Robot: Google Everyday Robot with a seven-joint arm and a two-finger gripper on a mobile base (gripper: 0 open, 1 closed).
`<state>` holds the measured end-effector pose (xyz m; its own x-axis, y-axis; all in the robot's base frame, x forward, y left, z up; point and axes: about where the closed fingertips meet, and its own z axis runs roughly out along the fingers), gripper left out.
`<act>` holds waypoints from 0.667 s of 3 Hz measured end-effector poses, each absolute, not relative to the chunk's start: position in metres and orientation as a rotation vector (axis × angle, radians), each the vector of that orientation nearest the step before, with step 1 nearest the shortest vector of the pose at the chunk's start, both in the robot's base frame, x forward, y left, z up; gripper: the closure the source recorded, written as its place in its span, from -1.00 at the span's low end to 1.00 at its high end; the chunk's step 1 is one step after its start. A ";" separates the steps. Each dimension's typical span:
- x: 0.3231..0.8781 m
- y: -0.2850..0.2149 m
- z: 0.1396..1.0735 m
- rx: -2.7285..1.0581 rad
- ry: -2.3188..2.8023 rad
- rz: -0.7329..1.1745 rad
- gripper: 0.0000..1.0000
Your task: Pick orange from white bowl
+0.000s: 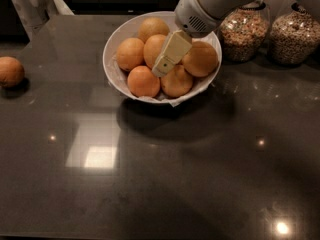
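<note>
The white bowl [112, 40] stands at the back middle of the dark countertop and holds several oranges [143, 81]. My gripper [161, 70] reaches down over the bowl from the upper right on a white arm. Its cream tip hovers above the middle oranges, between the centre orange [153, 48] and the front right orange [177, 82]. No orange is lifted. The right orange [201, 59] lies just beside the gripper's body.
One loose orange [10, 71] lies on the countertop at the far left. Two clear glass jars of grains [243, 34] [293, 35] stand behind and right of the bowl. A white object [29, 4] stands past the table's back left corner.
</note>
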<state>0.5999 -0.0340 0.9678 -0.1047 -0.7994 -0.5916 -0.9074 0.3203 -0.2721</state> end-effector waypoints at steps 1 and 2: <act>0.609 -0.033 0.963 -1.505 1.934 0.207 -1.00; 0.615 -0.035 0.958 -1.493 1.951 0.203 -0.88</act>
<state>0.6153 -0.0352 0.9581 -0.1270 -0.8018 -0.5839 -0.9047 0.3350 -0.2632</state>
